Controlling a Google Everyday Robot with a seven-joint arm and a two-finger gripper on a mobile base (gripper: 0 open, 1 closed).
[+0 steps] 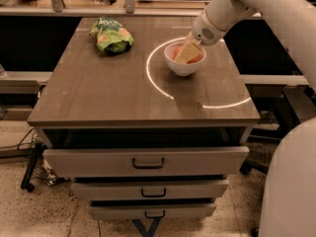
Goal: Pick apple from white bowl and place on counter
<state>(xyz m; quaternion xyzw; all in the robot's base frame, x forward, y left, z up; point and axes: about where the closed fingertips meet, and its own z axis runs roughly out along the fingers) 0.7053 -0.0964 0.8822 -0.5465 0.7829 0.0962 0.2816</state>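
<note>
Green snack bag [111, 35], three handled drawers [145, 161], speckled floor [47, 214]

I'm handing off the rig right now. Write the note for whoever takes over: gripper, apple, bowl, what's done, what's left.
Gripper: down in the bowl, over the apple; hold unconfirmed.
Apple: in the bowl, not lifted.
Bowl: on the counter, right rear, inside the glowing ring.
Done: reach to the apple.
Left: confirm the grasp, lift out, set the apple on bare counter, release.
Green bag lies at left rear, apart from the bowl.
</note>
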